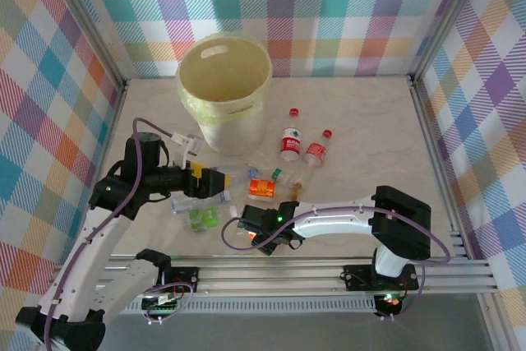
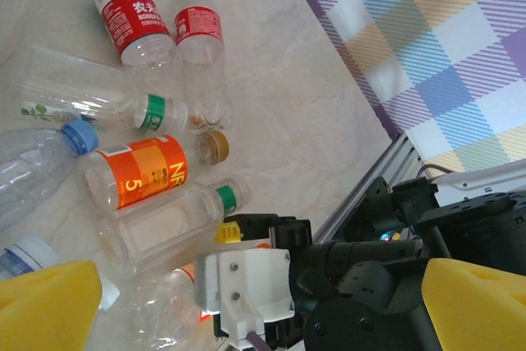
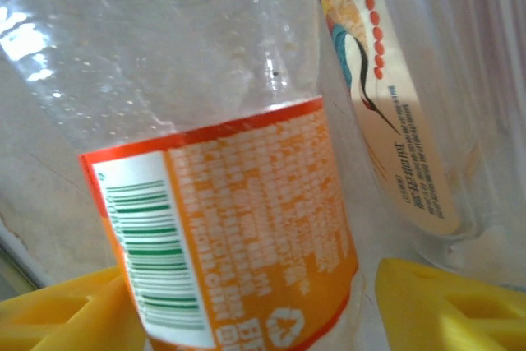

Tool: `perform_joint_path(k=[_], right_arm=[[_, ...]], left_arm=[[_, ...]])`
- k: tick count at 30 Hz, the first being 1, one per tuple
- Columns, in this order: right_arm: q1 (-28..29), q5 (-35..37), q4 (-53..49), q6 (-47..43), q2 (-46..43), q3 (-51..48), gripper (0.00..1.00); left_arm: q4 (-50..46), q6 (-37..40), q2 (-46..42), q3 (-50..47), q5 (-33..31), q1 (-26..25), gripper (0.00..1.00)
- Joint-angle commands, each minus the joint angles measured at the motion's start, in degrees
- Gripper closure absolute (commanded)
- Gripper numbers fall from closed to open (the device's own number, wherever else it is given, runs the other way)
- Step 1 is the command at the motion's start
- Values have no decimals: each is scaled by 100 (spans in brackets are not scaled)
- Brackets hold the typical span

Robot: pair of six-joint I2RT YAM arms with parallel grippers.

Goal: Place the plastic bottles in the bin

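Checked walls box in a pale marble table. From above, I see the bin (image 1: 223,92) at upper centre, the bottles (image 1: 290,143) scattered below it, and the left gripper (image 1: 219,182) at middle left.

On the left wrist, its yellow fingers (image 2: 49,306) gape wide and hold nothing; bottles lie at upper left.

On the right wrist, the right gripper (image 3: 259,310) straddles an orange-label bottle (image 3: 238,228). I cannot tell whether it grips.

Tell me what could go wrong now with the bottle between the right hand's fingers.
1. The right hand straddles the orange-labelled bottle; its smooth clear plastic may slip when lifted.
2. A second bottle lies right beside one finger and could be pushed or pinched.
3. The left hand hovers open nearby, so both hands might bump.
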Motion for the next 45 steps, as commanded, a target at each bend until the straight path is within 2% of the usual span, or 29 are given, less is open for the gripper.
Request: perform_joint_path(k=[1, 7, 17, 25, 32, 38, 45], right_arm=[[45, 38, 156, 112, 68, -90, 32], [47, -74, 365, 233, -7, -265, 40], [42, -313, 914, 708, -677, -901, 45], [-111, -792, 1240, 1179, -1381, -1301, 47], [-730, -1744, 1838, 1637, -2409, -1686, 47], [-1769, -2993, 2337, 2276, -3450, -2097, 48], [-2487, -3967, 2639, 2974, -4037, -2031, 48]], left_arm=[[258, -146, -110, -114, 180, -57, 0], [523, -401, -172, -266, 224, -61, 0], [1040, -846, -262, -547, 285, -87, 0], [1507, -1118, -143, -769, 234, -342, 0], [2142, -1462, -36, -926, 79, -745, 1], [3138, -1869, 99, -1146, 36, -1146, 3], [4082, -2296, 339, -1290, -301, -1705, 4]])
